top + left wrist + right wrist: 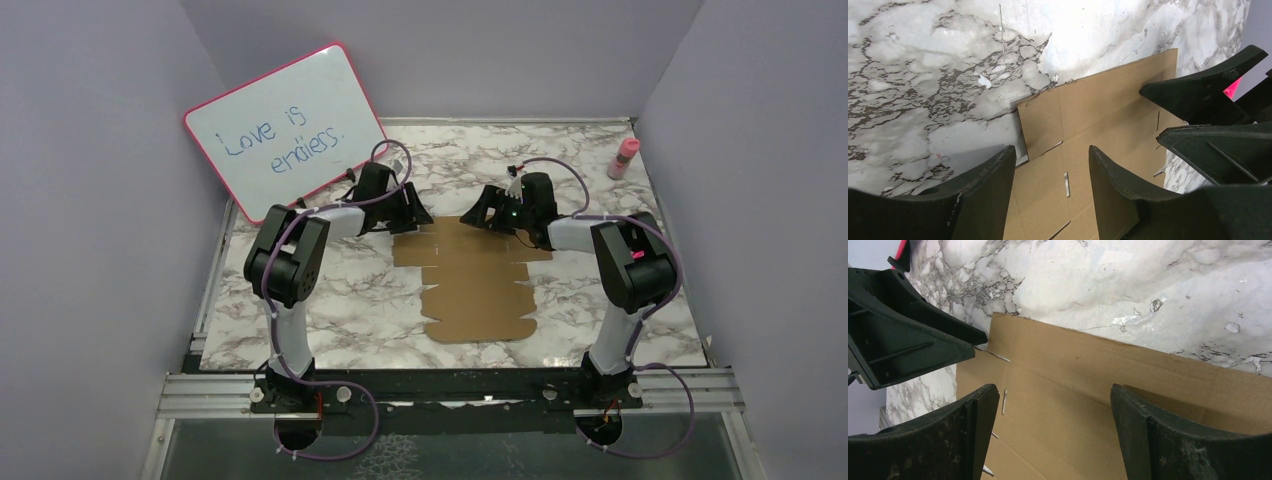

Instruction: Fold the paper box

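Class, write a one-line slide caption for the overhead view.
Left gripper and right gripper, both open, poised at the far end of a flat cardboard sheet on the marble table.

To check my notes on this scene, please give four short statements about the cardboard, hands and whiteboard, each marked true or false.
1. The flat brown cardboard sheet lies on the white marble table. True.
2. The left hand is shut on the sheet. False: it is open.
3. The right hand is open over the sheet. True.
4. The pink-framed whiteboard leans at the far right. False: it is at the far left.
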`<state>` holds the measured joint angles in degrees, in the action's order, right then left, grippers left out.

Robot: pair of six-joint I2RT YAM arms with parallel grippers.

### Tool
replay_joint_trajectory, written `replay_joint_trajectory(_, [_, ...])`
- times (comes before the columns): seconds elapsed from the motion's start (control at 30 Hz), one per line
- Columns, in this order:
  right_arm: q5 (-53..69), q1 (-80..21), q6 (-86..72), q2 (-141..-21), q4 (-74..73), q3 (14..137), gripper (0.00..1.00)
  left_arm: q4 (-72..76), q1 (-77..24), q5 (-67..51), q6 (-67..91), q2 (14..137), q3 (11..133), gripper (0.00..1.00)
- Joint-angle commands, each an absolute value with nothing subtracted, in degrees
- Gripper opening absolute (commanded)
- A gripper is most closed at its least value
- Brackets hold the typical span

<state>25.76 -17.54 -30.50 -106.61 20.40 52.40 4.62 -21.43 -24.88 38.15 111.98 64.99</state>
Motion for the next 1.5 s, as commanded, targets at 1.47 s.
replay_joint_trajectory(1.47, [23.2,-19.2,-32.5,-107.4,20.1,50.3,0.85,9.4,-25.3,-31.1,42.5,111.4,69.5,0.43])
